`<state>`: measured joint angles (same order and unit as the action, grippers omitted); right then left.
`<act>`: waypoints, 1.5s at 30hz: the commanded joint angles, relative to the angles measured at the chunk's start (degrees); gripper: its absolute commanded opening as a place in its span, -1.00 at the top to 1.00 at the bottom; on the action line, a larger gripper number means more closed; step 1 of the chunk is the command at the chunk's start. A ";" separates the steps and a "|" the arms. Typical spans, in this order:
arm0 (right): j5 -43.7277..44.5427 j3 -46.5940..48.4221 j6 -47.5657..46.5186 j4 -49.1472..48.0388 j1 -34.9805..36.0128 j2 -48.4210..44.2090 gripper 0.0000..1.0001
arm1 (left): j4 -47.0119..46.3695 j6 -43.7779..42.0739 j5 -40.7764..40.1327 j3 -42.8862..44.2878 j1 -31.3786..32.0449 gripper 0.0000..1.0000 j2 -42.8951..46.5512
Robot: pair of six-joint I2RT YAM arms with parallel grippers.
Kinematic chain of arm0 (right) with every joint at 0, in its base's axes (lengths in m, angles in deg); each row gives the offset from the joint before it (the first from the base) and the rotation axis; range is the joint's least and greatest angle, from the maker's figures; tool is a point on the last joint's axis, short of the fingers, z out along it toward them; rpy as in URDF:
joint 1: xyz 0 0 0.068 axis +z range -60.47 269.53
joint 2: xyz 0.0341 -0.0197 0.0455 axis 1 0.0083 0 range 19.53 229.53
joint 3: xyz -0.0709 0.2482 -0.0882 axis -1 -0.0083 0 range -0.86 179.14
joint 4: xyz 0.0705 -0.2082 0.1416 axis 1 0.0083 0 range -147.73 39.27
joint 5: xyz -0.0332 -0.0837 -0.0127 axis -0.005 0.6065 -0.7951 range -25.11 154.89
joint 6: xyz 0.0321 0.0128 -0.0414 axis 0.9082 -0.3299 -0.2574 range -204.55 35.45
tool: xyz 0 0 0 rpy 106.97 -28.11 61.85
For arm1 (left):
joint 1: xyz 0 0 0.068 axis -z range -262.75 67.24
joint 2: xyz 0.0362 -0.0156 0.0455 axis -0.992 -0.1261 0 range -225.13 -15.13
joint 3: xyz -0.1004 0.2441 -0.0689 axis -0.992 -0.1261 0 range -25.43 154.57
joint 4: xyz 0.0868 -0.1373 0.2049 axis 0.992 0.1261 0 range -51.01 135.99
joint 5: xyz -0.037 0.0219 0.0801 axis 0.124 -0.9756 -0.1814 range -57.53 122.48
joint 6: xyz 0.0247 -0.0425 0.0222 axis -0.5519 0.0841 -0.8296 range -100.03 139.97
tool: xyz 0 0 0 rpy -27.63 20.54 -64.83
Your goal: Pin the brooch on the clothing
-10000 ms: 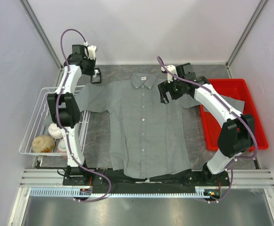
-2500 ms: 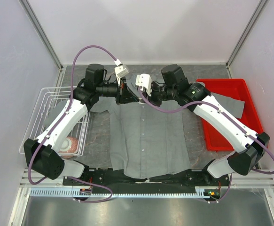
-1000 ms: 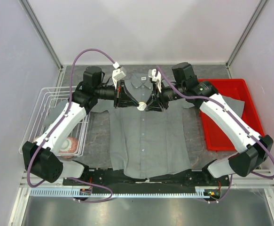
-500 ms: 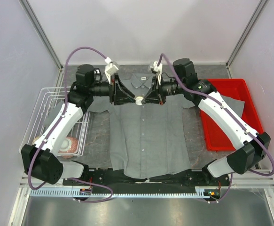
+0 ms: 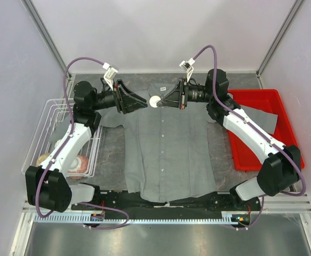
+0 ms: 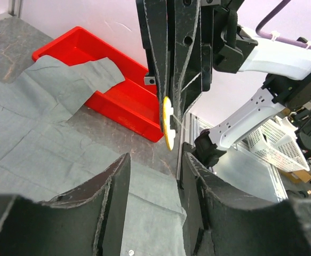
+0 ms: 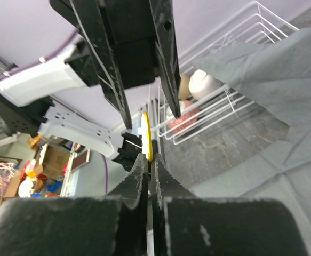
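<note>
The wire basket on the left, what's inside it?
In the wire basket I can see a tan bowl and a reddish round thing. The left arm covers the middle, so anything under it is hidden.

Showed the brooch (image 6: 167, 125) edge-on, pinched in the right claw (image 6: 169, 108) (left claw (image 6: 155, 160) part open facing it), above the clothing (image 6: 38, 144).

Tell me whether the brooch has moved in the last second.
Yes. Seen from above, the brooch has shifted up toward the collar of the shirt.
</note>
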<state>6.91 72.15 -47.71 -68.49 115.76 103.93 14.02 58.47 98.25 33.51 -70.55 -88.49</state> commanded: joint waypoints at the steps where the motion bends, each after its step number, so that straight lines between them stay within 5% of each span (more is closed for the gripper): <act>1: -1.79 -0.07 9.57 -12.35 -0.14 -0.11 1.00 | -8.07 6.50 -1.62 -2.15 1.06 0.03 2.61; 7: -2.05 -0.06 9.22 -12.26 -0.22 0.33 1.00 | -9.04 8.17 -2.76 -3.39 1.77 0.21 2.87; 24: -1.35 1.08 2.18 -5.67 0.39 0.24 1.00 | -11.15 10.10 -2.50 -2.16 3.61 0.22 1.12; 33: -1.61 0.90 0.95 -4.80 1.01 -0.11 1.00 | -10.01 9.31 -3.99 -1.81 4.32 0.51 0.33; 40: -0.92 1.95 -3.52 -0.06 1.62 -0.20 1.00 | -9.40 9.66 -4.61 -1.63 4.40 0.96 0.06; 41: -0.30 2.48 -4.83 1.35 1.62 -0.20 0.89 | -8.70 9.49 -4.61 -1.46 4.40 0.96 -0.02; 42: 1.10 4.05 -6.59 5.45 1.54 -0.29 0.44 | -6.86 9.23 -4.78 -1.11 4.32 0.96 -0.11; 45: 5.83 6.69 -15.98 12.66 1.45 -1.43 -0.02 | -4.04 7.82 -5.40 -0.58 4.32 0.96 0.15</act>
<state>7.72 73.83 -52.46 -65.56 116.86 104.61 7.68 67.04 94.30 30.42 -66.48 -88.60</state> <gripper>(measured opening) 0.419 0.033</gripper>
